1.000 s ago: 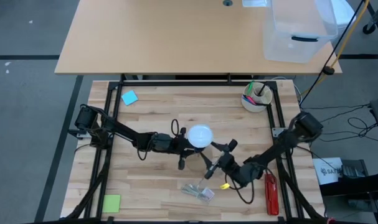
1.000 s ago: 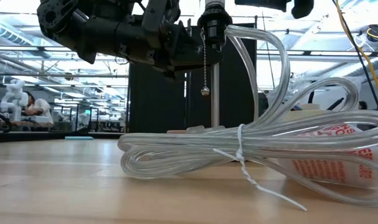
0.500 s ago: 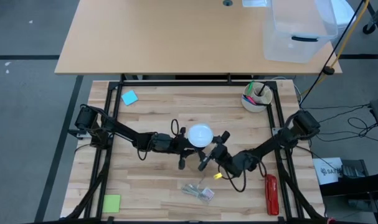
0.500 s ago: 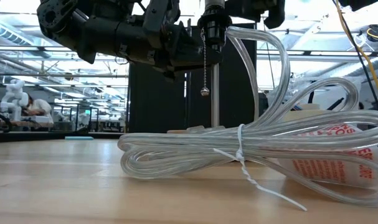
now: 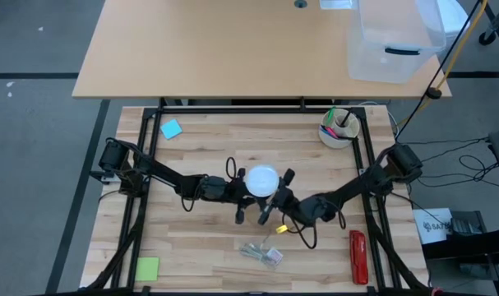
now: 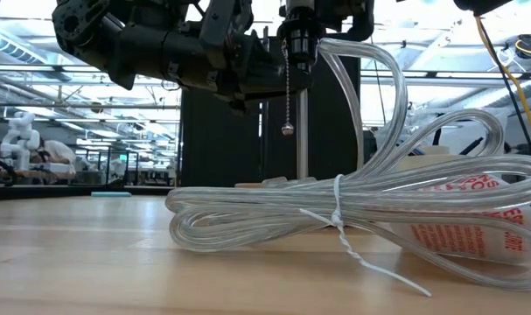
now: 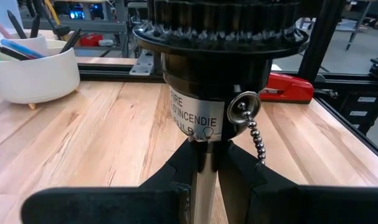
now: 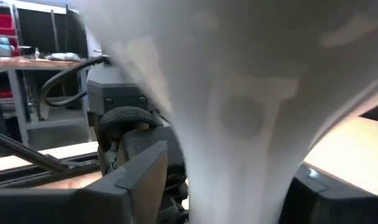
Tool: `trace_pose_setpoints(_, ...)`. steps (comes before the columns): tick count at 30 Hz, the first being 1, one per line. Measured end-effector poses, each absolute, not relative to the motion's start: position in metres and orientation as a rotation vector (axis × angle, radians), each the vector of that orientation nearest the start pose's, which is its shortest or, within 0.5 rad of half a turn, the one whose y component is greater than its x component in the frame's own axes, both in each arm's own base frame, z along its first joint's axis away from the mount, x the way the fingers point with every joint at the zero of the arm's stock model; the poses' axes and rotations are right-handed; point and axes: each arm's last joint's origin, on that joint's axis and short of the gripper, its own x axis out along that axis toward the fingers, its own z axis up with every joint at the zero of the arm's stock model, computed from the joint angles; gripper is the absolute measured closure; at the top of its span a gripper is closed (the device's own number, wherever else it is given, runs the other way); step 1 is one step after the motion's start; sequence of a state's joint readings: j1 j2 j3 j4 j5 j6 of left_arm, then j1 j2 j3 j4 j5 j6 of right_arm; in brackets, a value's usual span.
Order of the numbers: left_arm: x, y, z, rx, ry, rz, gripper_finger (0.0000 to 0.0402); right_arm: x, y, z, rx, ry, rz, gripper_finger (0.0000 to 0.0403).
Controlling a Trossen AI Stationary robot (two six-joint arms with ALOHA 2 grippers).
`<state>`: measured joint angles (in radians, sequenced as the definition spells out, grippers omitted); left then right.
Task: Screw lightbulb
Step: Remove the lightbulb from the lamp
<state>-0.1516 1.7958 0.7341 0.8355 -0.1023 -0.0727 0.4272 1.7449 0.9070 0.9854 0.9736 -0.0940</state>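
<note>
The lightbulb (image 5: 262, 181) stands white globe up on a black socket (image 7: 207, 93), which hangs above the table's middle. A bead pull chain (image 6: 287, 87) dangles from the socket. My left gripper (image 7: 204, 177) comes in from the table's left and is shut under the socket. My right gripper (image 5: 273, 194) comes in from the right, open. In the right wrist view its fingers stand on either side of the bulb's tapering neck (image 8: 238, 155). A thin dark gap shows beside one finger (image 8: 142, 180). I cannot tell if the other finger touches. My left gripper pinches a narrow pale stem (image 7: 201, 163) just under the black socket between its two fingers. The fingers lie about level and come from the table's left. The socket stands upright in the hold, lifted clear of the table, and its clear cord trails down to the coil.
A tied coil of clear cord (image 6: 335, 210) lies on the table near the front, with a red stapler (image 5: 358, 256) to its right. A white cup of pens (image 5: 339, 127) stands at the far right. A blue note (image 5: 171, 129) and a green note (image 5: 147, 268) lie at the left.
My right gripper has swung from the near right toward the bulb, turning as it came. Its fingers now stand around the bulb's neck. The socket and bulb have stayed in place.
</note>
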Motion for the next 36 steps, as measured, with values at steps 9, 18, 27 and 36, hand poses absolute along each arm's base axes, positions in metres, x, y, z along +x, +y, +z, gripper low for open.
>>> trace_pose_setpoints(9, 0.341, -0.050, 0.154, -0.044, 0.231, -0.059, 0.0354, 0.331, 0.124, 0.243, -0.053, -0.050, -0.512, 0.0265)
trace_pose_setpoints(18, 0.341, -0.051, 0.154, -0.022, 0.240, -0.152, 0.0354, 0.326, 0.117, 0.250, -0.053, 0.026, -0.402, 0.0255)
trace_pose_setpoints(27, 0.340, -0.052, 0.153, -0.010, 0.247, -0.228, 0.0354, 0.323, 0.101, 0.259, -0.083, 0.090, -0.238, 0.0270)
trace_pose_setpoints(36, 0.340, -0.052, 0.152, -0.016, 0.255, -0.270, 0.0354, 0.325, 0.076, 0.265, -0.132, 0.130, -0.042, 0.0262)
